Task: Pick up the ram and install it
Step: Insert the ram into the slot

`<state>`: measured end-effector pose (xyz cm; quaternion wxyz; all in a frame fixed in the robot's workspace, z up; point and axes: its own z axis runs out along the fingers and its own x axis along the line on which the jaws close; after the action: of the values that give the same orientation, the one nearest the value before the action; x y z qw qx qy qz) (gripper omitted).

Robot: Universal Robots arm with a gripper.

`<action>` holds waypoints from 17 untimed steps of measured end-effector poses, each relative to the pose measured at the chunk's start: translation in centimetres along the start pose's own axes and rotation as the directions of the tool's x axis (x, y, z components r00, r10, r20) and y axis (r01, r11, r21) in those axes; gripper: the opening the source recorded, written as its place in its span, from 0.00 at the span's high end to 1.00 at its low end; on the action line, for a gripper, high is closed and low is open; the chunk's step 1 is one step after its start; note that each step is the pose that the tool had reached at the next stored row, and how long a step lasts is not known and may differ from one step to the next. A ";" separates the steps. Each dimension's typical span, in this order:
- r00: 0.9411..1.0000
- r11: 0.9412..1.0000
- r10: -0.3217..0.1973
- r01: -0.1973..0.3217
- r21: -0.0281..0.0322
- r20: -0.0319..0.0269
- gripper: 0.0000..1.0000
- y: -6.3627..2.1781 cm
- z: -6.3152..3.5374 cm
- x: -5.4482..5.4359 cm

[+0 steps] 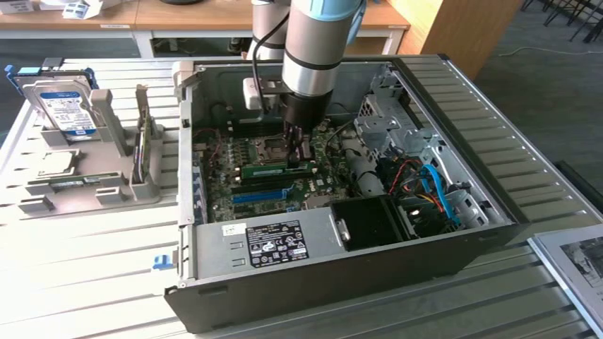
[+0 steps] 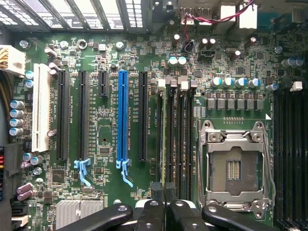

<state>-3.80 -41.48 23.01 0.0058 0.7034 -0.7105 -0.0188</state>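
You see bare grey metal on the computer case (image 1: 222, 88), a matt green board on the ram (image 1: 265, 169), and shiny blue plastic on the long slot (image 2: 122, 115).

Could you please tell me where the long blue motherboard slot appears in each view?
Exterior view: the long blue plastic motherboard slot lies near the labelled silver power supply.
Wrist view: the blue slot stands beside a long black slot.
Shared landmark: the square silver metal processor socket.
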 end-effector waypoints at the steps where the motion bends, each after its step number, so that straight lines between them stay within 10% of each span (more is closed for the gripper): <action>1: 1.000 1.000 -0.002 0.002 0.000 0.000 0.88 0.00 0.00 0.0; 17: 1.000 1.000 -0.011 0.011 0.000 0.000 0.88 -0.01 0.15 0.0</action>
<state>-3.80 -41.49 22.86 0.0058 0.7074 -0.7066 -0.0187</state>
